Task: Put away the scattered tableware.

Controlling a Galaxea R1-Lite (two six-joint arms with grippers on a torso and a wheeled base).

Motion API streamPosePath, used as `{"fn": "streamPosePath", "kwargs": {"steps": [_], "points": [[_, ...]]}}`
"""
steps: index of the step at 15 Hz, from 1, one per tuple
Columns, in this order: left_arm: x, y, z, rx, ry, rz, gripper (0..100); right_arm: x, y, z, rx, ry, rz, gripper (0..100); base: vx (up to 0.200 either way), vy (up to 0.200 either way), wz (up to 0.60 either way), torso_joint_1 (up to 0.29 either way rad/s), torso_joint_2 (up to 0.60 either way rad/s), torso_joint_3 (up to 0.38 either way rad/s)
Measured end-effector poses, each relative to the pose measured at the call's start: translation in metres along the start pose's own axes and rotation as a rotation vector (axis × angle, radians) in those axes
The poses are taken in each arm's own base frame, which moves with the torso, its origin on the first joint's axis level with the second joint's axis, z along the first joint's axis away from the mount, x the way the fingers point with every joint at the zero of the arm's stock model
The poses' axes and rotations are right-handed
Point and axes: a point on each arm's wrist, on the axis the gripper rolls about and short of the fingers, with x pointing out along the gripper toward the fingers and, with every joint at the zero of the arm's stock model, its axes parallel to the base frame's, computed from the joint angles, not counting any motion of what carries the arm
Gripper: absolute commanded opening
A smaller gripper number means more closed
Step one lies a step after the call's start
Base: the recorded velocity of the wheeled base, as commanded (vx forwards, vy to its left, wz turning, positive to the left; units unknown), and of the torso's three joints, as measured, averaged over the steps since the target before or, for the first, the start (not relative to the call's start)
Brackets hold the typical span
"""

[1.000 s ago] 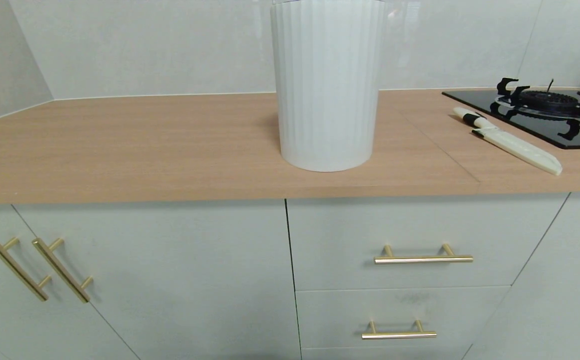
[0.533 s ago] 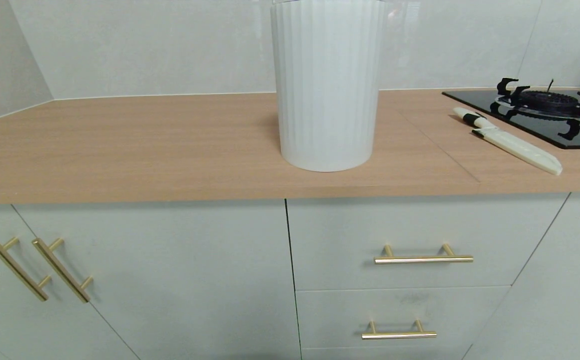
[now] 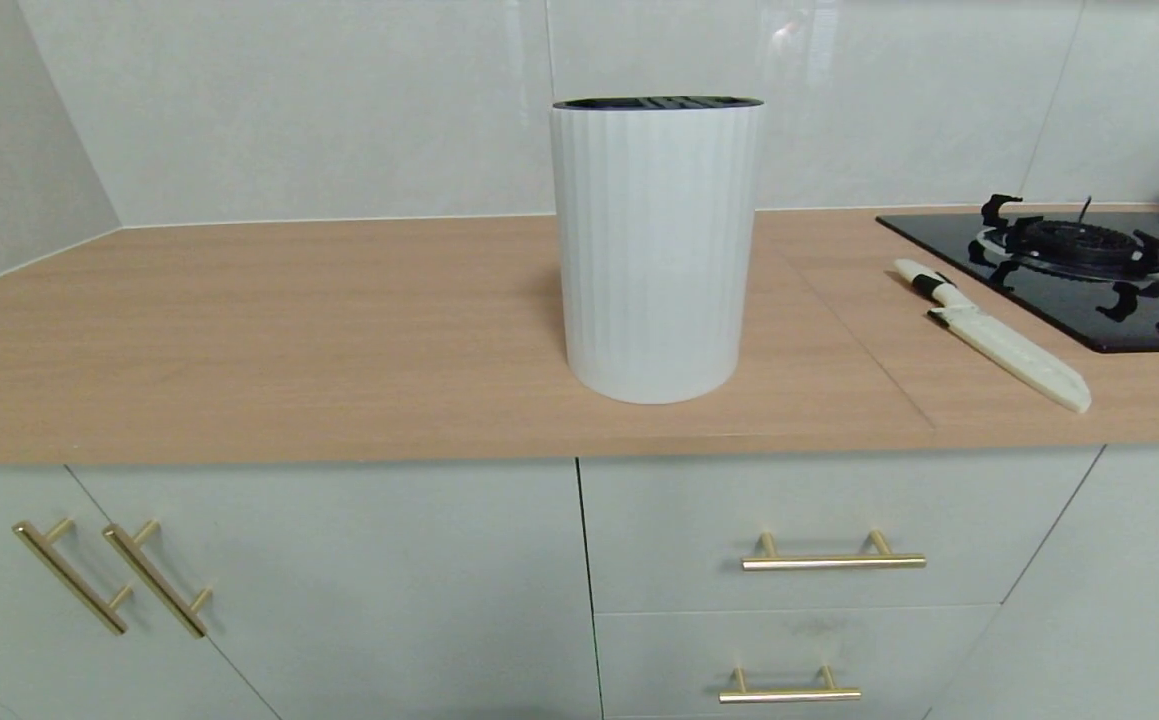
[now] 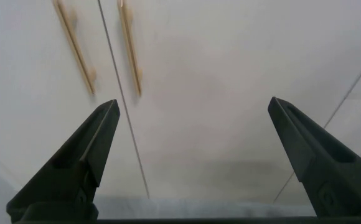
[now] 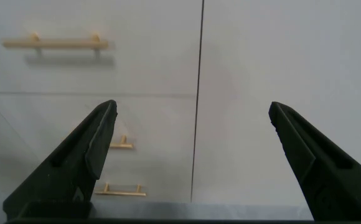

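1. Claw state. The left claw [image 4: 193, 101] was fully spread, its fingers wide apart with nothing between them. It faced the cabinet doors [image 4: 230, 81] below the table. The right claw [image 5: 192, 104] was spread equally wide and was also empty, facing the drawer fronts [image 5: 93, 74].

2. Location of the work. On the table [image 3: 289, 330] the knife [image 3: 989, 335] lay flat on my right-hand side. It was just beside the near corner of the hob [image 3: 1069, 265] and well apart from the holder [image 3: 655, 250]. The holder stood upright near the table's middle with its dark slotted top level. I could not tell whether the slots held anything.

3. Governing relation. The knife's long axis ran on a diagonal. The banded handle sat at the rear, toward the holder and the wall. The blade tip pointed toward the table's front edge and to the right. Each claw looked at cabinet fronts, so I judged both to be lower than the table surface. On that reading the knife lay above and ahead of the right claw, and I judged the right arm the nearer one. A pick at the handle would call for the fingers set across that diagonal, not along it. A carry leftward to the holder's top would follow.
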Motion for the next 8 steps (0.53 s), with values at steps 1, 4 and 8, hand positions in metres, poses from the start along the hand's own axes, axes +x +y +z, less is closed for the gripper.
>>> {"fn": "streamPosePath", "kwargs": {"steps": [1, 4, 8], "points": [[0.0000, 0.0000, -0.0002, 0.000, 0.002, 0.000, 100, 0.0000, 0.0000, 0.0000, 0.000, 0.000, 0.000, 100, 0.000, 0.000, 0.00, 0.119, -0.48, -0.330], [0.0000, 0.0000, -0.0002, 0.000, 0.001, 0.000, 100, 0.0000, 0.0000, 0.0000, 0.000, 0.000, 0.000, 100, 0.000, 0.000, 0.00, 0.131, -0.46, -0.331], [0.0000, 0.0000, -0.0002, 0.000, 0.002, 0.000, 100, 0.0000, 0.0000, 0.0000, 0.000, 0.000, 0.000, 100, 0.000, 0.000, 0.00, 0.158, -0.47, -0.313]]}}
